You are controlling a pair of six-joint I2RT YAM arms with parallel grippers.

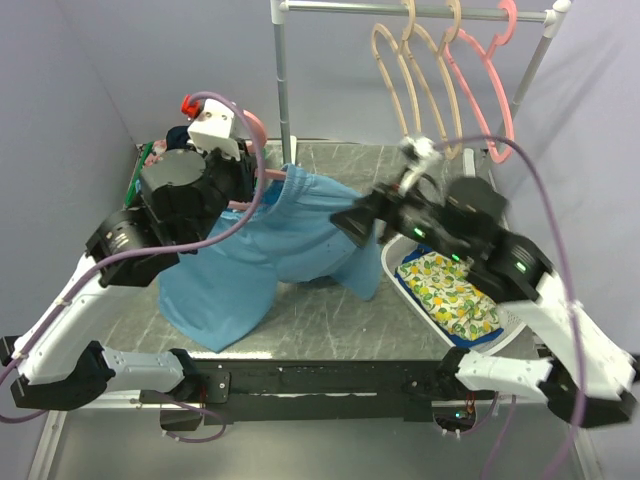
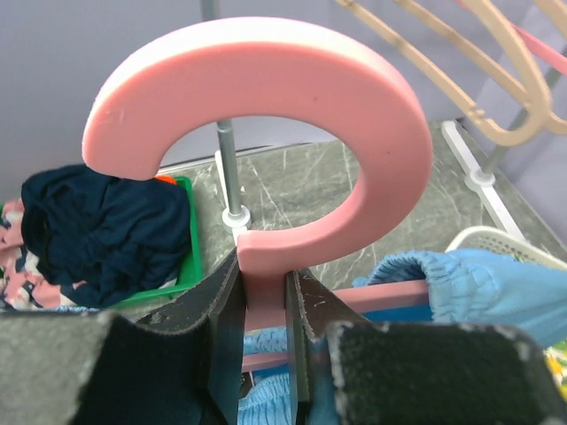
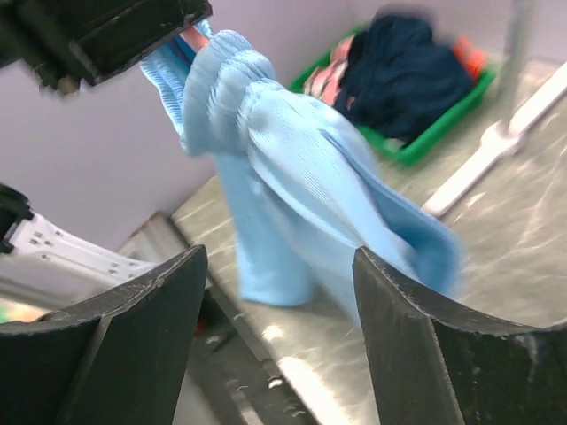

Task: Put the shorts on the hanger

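The shorts, seen from above, hung by the waistband over the hanger, legs hanging above the counter; the right jaws stood near their right edge. At the left wrist, the left jaws clamped the hanger's neck below its hook. At the right wrist, the right jaws gaped, empty, shorts ahead. The step likely called for a level hanger and an evenly seated waistband.
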